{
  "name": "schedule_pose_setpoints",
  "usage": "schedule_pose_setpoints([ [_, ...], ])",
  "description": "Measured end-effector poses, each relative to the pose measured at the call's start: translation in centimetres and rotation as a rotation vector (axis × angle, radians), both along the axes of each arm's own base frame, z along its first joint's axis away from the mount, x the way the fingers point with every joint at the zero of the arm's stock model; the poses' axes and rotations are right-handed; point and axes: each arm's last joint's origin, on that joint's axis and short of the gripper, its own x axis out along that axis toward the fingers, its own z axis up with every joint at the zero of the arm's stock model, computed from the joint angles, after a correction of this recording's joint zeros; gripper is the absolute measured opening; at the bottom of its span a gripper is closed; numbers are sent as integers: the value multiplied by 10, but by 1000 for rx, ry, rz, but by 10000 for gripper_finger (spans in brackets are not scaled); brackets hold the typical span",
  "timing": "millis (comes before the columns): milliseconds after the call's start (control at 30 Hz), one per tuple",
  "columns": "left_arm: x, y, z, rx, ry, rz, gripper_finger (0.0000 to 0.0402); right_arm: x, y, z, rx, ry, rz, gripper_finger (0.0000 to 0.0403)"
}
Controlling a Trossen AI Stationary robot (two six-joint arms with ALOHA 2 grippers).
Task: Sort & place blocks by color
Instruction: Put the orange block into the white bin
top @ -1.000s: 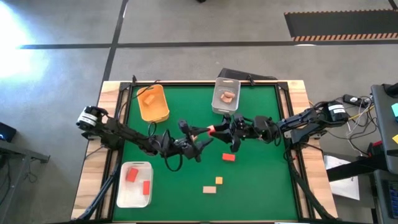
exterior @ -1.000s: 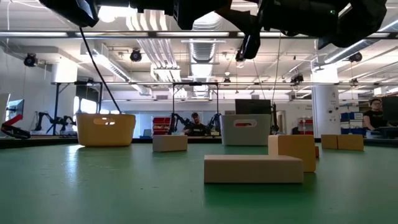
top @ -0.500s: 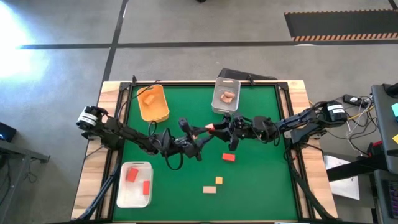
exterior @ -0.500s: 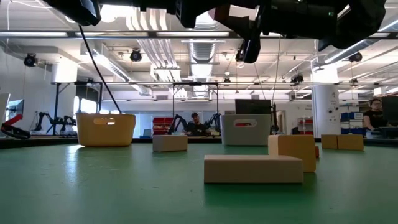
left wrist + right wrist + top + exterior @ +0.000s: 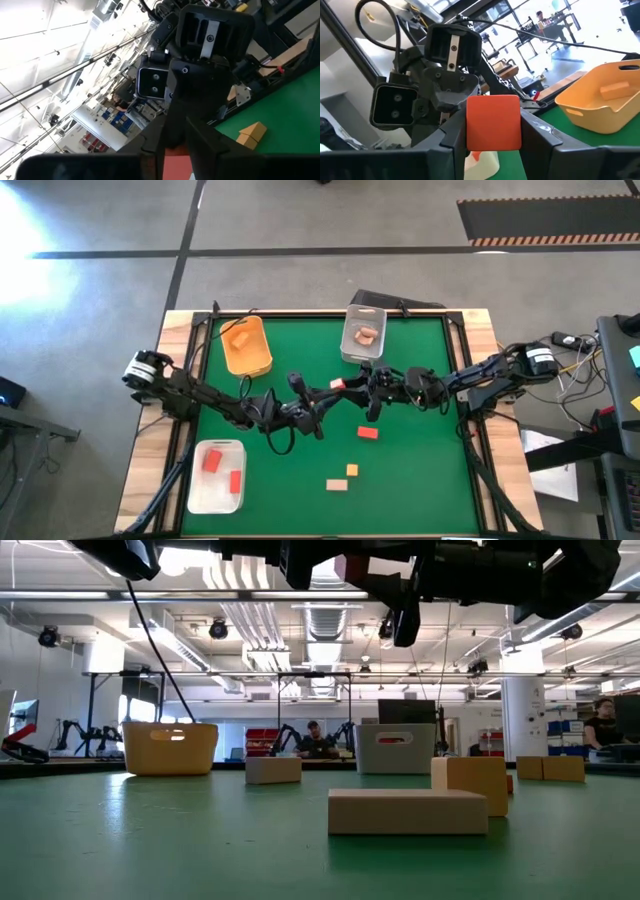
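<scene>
Above the middle of the green table my two grippers meet nose to nose. Between them hangs a red block (image 5: 340, 384) (image 5: 493, 122). My right gripper (image 5: 493, 131) (image 5: 349, 385) reaches in from the table's right and is shut on it. My left gripper (image 5: 175, 150) (image 5: 333, 391) reaches in from the left and is shut on the same block (image 5: 176, 162). On the table near the front lie a red block (image 5: 368, 433), an orange block (image 5: 352, 470) and a tan block (image 5: 338, 484) (image 5: 407, 811). My left gripper has the red block's near end (image 5: 172, 161) between its two fingers, coming level from the table's left. Its own fingers hide most of the block. The block is clear of the table. My right gripper pinches the block by two opposite sides (image 5: 470, 125) between its two fingers. The fingers (image 5: 451, 137) lie about level and come from the table's right. The block's flat red face is turned toward the wrist camera, high above the green surface.
An orange bin (image 5: 246, 345) with an orange block stands at the far left. A clear bin (image 5: 364, 334) with tan blocks stands at the far middle. A white bin (image 5: 217, 476) with two red blocks stands near left. Cables run along the table's edges.
My left gripper's fingers, spread wide a second ago, have come together on the red block held out by my right gripper. Both arms have stayed where they were, and the block has kept its place above the table.
</scene>
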Motion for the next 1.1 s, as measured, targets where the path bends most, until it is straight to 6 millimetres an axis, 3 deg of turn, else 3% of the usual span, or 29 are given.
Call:
schedule_pose_setpoints([
  [100,0,-1,-1,4,10,15,52,0,-1,0,-10,0,-9,121],
  [233,-5,-3,4,3,3,76,84,-1,-1,1,-14,-4,-8,121],
  [567,-4,2,0,7,57,138,242,-3,-2,5,-24,-21,-5,121],
  [700,-2,9,0,9,51,140,280,-3,-2,5,-23,-21,-5,121],
  [867,0,11,1,23,45,80,277,-3,-2,5,-22,-21,-5,121],
  [1100,0,13,1,22,44,84,224,-3,-2,5,-19,-21,-3,121],
])
